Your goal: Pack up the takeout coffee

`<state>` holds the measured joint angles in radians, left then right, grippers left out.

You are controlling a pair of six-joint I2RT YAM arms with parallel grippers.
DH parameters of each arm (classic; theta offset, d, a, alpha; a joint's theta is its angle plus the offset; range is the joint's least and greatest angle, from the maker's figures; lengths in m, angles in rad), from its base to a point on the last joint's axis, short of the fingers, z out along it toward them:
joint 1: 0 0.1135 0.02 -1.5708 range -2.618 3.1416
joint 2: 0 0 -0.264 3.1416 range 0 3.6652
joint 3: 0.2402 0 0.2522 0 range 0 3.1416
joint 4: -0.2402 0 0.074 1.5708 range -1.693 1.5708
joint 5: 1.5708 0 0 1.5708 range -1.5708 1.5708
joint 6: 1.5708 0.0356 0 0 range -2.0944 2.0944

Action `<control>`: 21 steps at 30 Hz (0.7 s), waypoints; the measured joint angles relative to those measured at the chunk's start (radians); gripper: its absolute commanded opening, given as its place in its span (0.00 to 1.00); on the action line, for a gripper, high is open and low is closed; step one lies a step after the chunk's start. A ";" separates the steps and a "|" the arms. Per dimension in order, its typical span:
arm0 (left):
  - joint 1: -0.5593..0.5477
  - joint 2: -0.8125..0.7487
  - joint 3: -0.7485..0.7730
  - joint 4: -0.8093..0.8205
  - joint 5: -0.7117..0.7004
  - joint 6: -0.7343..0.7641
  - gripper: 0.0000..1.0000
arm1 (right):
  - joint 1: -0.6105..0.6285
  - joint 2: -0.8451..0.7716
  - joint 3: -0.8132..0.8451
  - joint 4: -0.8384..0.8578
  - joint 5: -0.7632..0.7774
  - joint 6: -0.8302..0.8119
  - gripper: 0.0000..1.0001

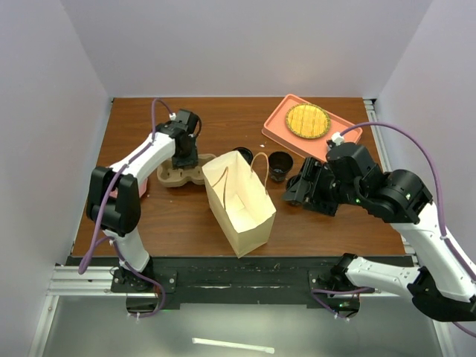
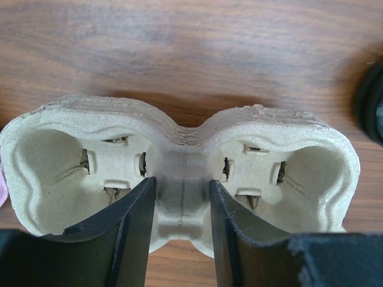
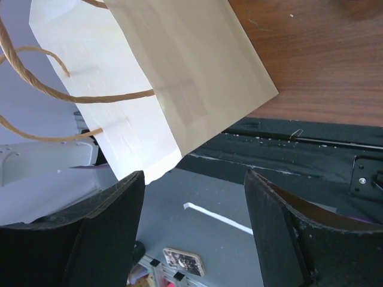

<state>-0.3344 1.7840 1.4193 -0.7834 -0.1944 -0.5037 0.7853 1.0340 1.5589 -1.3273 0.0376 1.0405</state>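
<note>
Two alike black takeout coffee cups stand behind the paper bag (image 1: pixel 239 202): one (image 1: pixel 280 165) to the right of its handles, the other (image 1: pixel 243 154) partly hidden by the bag's rim. My left gripper (image 1: pixel 184 162) points down into the tan pulp cup carrier (image 1: pixel 178 177). Its fingers sit in the two wells and press on the centre ridge (image 2: pixel 181 173) between them. The dark rim of a cup (image 2: pixel 372 101) shows at the right edge of the left wrist view. My right gripper (image 1: pixel 295 195) hangs just right of the bag, open (image 3: pixel 194 176) and holding nothing, with the bag (image 3: pixel 161 66) ahead of it.
A pink tray (image 1: pixel 344 137) with a round yellow woven disc (image 1: pixel 308 120) lies at the back right. A pink object (image 1: pixel 142 186) lies under the left arm beside the carrier. The table's front edge and black rail (image 3: pixel 299 155) lie under the right gripper.
</note>
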 measured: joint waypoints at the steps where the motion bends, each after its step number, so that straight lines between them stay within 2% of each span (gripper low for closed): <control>1: 0.000 0.000 -0.011 0.002 -0.004 0.000 0.38 | 0.000 0.000 0.000 0.003 0.000 0.002 0.71; 10: 0.000 0.002 -0.027 -0.005 -0.013 0.003 0.45 | 0.000 0.000 -0.005 0.011 -0.003 0.009 0.71; 21: 0.000 0.014 -0.027 -0.009 -0.013 0.018 0.47 | 0.000 0.000 -0.005 0.011 -0.003 0.008 0.71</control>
<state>-0.3344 1.7985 1.3926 -0.7925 -0.2070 -0.4858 0.7853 1.0336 1.5543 -1.3159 0.0341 1.0485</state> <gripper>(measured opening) 0.469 0.713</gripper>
